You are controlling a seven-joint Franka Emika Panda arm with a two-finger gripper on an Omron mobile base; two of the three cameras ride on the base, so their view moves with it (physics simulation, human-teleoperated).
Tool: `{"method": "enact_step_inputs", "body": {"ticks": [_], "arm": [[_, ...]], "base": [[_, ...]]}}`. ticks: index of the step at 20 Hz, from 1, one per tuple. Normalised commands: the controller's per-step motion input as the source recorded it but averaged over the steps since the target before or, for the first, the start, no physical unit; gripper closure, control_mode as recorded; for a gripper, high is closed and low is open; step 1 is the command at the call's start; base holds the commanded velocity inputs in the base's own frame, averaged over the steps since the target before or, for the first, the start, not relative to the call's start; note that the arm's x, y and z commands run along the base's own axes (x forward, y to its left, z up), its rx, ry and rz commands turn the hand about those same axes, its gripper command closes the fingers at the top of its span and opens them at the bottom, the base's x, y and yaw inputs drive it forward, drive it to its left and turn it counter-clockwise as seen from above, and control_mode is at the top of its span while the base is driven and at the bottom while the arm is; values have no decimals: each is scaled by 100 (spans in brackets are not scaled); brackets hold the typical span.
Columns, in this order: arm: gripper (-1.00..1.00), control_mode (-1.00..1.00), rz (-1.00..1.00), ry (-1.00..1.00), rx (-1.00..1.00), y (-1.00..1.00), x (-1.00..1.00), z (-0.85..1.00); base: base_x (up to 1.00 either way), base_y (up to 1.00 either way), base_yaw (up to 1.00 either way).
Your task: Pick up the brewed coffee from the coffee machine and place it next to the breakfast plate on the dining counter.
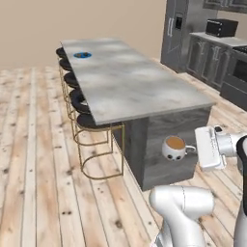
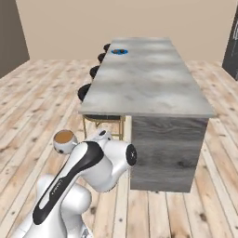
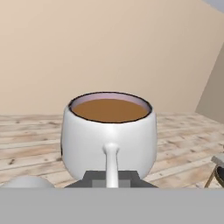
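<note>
My gripper [image 1: 192, 148] is shut on the side handle of the brewed coffee [image 1: 173, 147], a white mug with dark dots and light brown liquid. The mug hangs upright in the air beside the near end of the dining counter [image 1: 130, 82], above the level of its marbled top. In the hand view the mug [image 3: 109, 135] sits right in front of the camera, its handle held in my gripper [image 3: 111, 177]. In the right base view the mug [image 2: 64, 141] is left of the counter [image 2: 144, 79]. The blue breakfast plate [image 1: 82, 55] [image 2: 120, 51] lies at the counter's far end. The coffee machine is out of view.
Black gold-legged stools [image 1: 79, 99] line the counter's left side. A steel fridge [image 1: 181, 29], grey cabinets [image 1: 212, 58] and a black toaster oven [image 1: 221, 27] stand at the back right. Wooden floor [image 2: 37, 107] lies open to the left.
</note>
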Motion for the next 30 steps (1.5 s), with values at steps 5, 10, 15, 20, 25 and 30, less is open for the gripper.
{"method": "enact_step_inputs", "body": {"ticks": [5,10,15,20,25,30], "arm": [[100,100,0,0,0,0,0,0],[100,100,0,0,0,0,0,0],[100,100,0,0,0,0,0,0],[100,100,0,0,0,0,0,0],[100,100,0,0,0,0,0,0],[100,100,0,0,0,0,0,0]], "base": [[85,100,0],[98,100,0],[80,100,-10],[59,100,-51],[70,100,-66],[61,100,-55]]}}
